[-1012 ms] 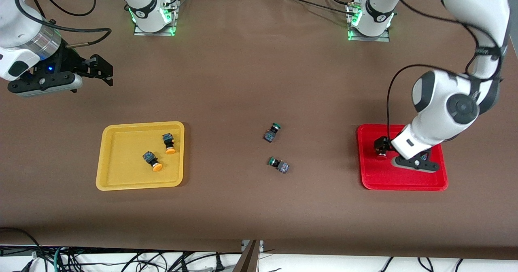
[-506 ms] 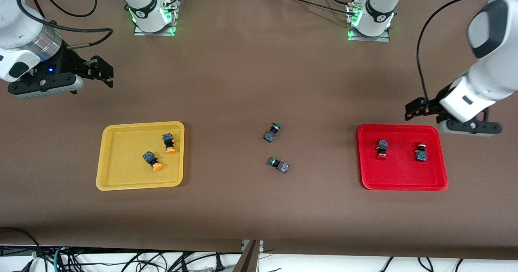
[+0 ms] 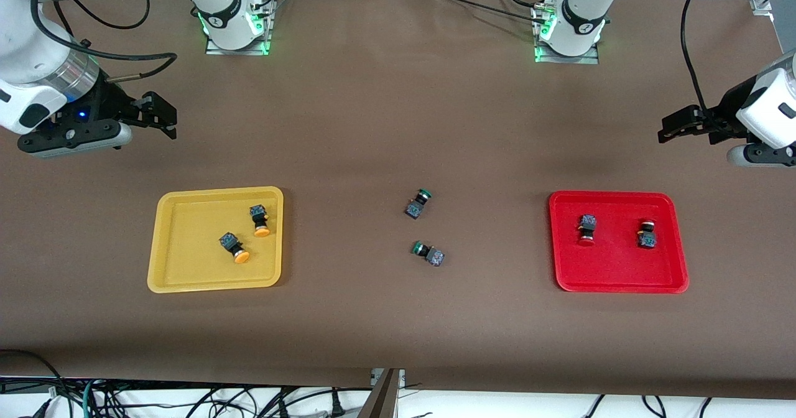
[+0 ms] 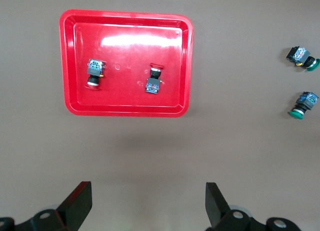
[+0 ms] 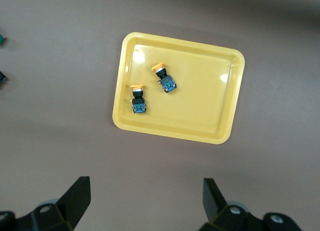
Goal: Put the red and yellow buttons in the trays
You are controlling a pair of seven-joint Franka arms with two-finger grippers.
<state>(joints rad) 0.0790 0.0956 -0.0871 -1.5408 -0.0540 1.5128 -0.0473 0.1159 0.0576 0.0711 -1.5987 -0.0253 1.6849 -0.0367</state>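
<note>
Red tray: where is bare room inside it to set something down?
The red tray holds two red buttons. Bare floor lies between them and along the rim nearer the front camera. Beside each button it is tight. Both hands hang open away from it.

Left end effector [image 3: 675,125] risen off the red tray [image 3: 619,281], empty, one red button [image 3: 586,229] released there

Brown table [image 3: 373,125] with yellow tray [image 3: 163,262], red tray [image 3: 622,281] and two green-capped switches [image 3: 418,203] [image 3: 429,254] between them.
</note>
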